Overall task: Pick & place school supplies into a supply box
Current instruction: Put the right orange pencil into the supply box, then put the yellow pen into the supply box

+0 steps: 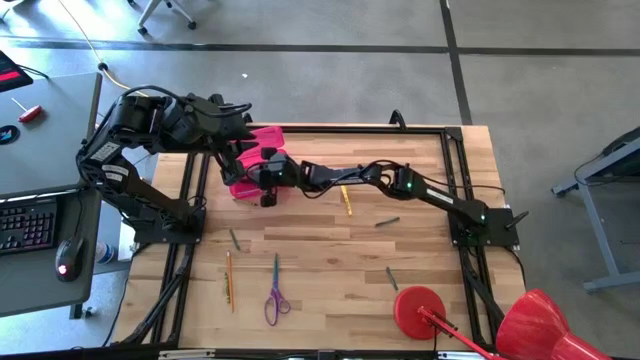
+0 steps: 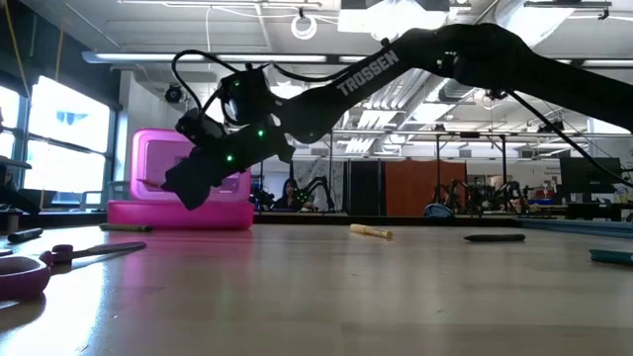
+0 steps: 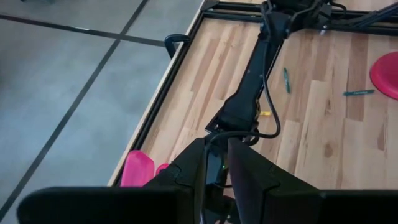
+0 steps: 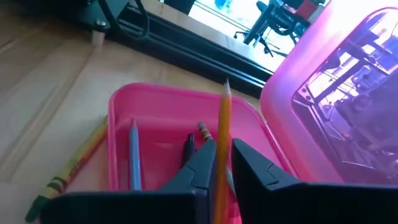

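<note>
The right arm's fingers point(image 4: 219, 163) were clenched on an orange pencil point(image 4: 224, 124), which stood between them with its tip pointing ahead over the pink box point(image 4: 124, 99). In the wrist view the box lay just beneath and ahead of those fingers, its lid point(image 4: 348, 93) raised beside them, with a blue pencil point(image 4: 133, 149) and a dark pen point(image 4: 189, 147) already inside. A yellow-and-green pencil point(image 4: 68, 168) lay on the surface point(image 4: 37, 87) just outside the box wall. The left arm's fingers point(image 3: 217, 174) stood parted with nothing between them, behind the box in the high view. Well away from the working fingers lay purple scissors point(image 1: 275, 298), an orange pencil near them point(image 1: 229, 280), a yellow one point(image 1: 347, 200) and green pens point(image 1: 387, 222). My guess is the release was close. The pencil was tilted along the fingers, so on letting go it could pivot and tip over the low wall, or knock the raised lid, should the fingers part while high or off-centre.
</note>
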`<state>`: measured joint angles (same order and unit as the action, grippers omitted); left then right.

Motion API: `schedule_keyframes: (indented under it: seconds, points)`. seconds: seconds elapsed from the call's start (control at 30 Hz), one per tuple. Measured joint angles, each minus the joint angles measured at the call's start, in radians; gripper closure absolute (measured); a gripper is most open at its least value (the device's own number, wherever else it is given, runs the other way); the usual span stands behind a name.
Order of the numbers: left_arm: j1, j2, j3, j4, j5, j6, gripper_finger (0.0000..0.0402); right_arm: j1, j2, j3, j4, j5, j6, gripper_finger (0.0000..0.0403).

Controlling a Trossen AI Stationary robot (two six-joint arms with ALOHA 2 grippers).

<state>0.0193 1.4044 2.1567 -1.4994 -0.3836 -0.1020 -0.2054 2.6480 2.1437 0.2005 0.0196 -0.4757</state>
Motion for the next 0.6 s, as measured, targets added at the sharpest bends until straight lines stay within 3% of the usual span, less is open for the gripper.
schedule_keyframes:
  seconds: [0.2, 0.37, 0.47, 0.6]
  points:
    - [0.0, 0.0, 0.0, 0.0, 0.0, -0.006, 0.03, -0.003, 0.0, 0.0, -0.001, 0.009, 0.006, 0.0346]
    - [0.0, 0.0, 0.0, 0.0, 0.0, -0.008, 0.03, 0.029, -0.026, 0.0, -0.05, 0.117, 0.019, 0.0337]
    - [0.0, 0.0, 0.0, 0.0, 0.0, -0.008, 0.03, 0.079, -0.111, 0.0, -0.257, 0.262, 0.054, 0.0339]
    - [0.0, 0.0, 0.0, 0.0, 0.0, -0.008, 0.03, 0.142, -0.234, 0.006, -0.635, 0.428, 0.244, 0.0347]
